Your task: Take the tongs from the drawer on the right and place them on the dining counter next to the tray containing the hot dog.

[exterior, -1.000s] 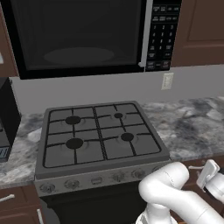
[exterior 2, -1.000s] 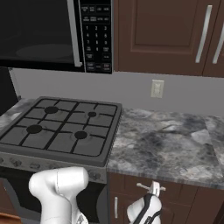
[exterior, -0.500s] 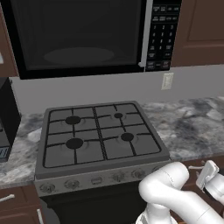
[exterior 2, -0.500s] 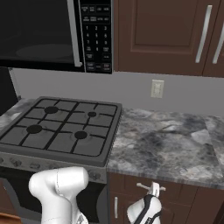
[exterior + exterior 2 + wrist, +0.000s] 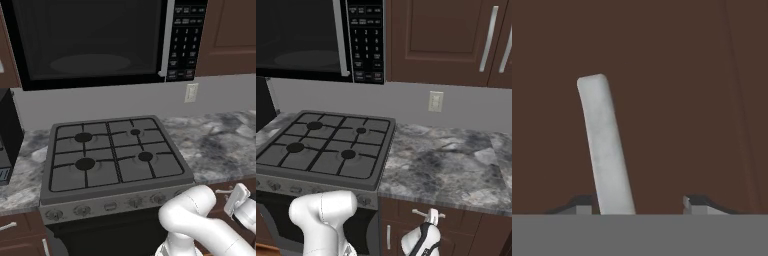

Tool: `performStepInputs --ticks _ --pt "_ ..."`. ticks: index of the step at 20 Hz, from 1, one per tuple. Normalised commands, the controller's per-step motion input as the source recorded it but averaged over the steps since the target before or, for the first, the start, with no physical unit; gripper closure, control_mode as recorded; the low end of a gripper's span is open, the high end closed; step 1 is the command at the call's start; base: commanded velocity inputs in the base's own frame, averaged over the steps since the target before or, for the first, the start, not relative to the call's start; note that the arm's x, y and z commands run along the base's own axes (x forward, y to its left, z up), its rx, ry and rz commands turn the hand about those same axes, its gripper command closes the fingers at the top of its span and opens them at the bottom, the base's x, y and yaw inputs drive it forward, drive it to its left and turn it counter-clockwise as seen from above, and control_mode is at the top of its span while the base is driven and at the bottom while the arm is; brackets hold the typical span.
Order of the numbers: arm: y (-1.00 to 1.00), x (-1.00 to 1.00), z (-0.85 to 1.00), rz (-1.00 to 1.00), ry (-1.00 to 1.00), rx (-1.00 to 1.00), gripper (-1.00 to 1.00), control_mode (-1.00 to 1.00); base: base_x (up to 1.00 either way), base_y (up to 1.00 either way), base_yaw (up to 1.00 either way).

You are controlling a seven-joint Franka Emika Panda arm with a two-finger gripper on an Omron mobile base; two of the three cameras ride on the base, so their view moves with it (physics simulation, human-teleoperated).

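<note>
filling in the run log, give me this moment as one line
stage: at drawer | gripper: around the handle, jaws apart, not clamped | drawer: shut | tongs: not out yet

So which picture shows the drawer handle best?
The hand view: the handle stands large against the brown drawer, between the fingertips. The right base view shows it small at the gripper; the left base view shows just a sliver.

Grey marbled worktop (image 5: 456, 165) flanks stove (image 5: 326, 150); black appliance (image 5: 7, 135) on left stretch.
</note>
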Motion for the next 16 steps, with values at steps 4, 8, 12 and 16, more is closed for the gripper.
performStepInputs --ticks 4,8,12,16 --pt "0.00 0.00 0.00 0.00 0.00 0.00 1.00 -1.00 0.00 0.00 0.00" --pt "0.00 0.00 0.00 0.00 0.00 0.00 1.00 -1.00 0.00 0.00 0.00" --pt "0.00 0.00 0.00 0.00 0.00 0.00 1.00 -1.00 0.00 0.00 0.00" --pt "0.00 -0.09 0.00 0.00 0.00 0.00 1.00 -1.00 0.00 0.00 0.00"
